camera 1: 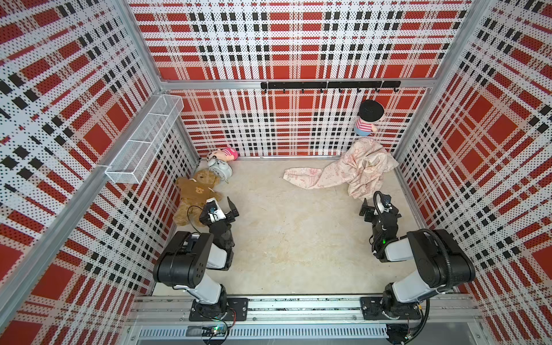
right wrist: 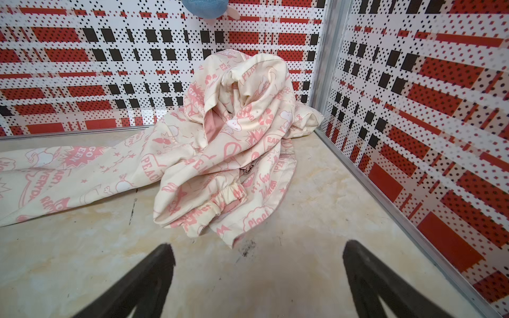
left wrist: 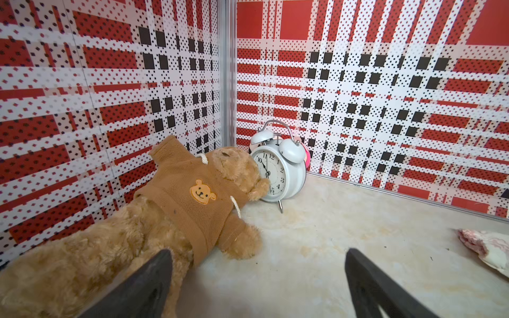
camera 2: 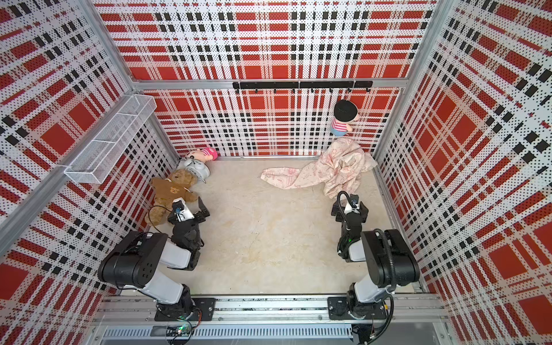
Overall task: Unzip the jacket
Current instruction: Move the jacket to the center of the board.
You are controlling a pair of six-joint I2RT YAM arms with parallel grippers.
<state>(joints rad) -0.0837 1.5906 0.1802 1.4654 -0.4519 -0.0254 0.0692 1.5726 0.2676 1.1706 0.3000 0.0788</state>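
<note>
Jacket (camera 1: 358,167) crumpled upper right, pull (right wrist: 248,171) half buried in folds. Left gripper (left wrist: 257,253), right gripper (right wrist: 257,247) wide, empty. Risk: pinching cloth, not pull.

jacket (camera 1: 358,167) in far right corner, teddy bear (camera 1: 195,191) against alarm clock (camera 1: 220,171) far left, doll (camera 1: 366,119) above jacket

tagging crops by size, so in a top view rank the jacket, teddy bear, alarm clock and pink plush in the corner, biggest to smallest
1. jacket, clearly largest
2. teddy bear
3. alarm clock and pink plush look about alike; the clock hides part of the plush, so they stay unranked
</note>
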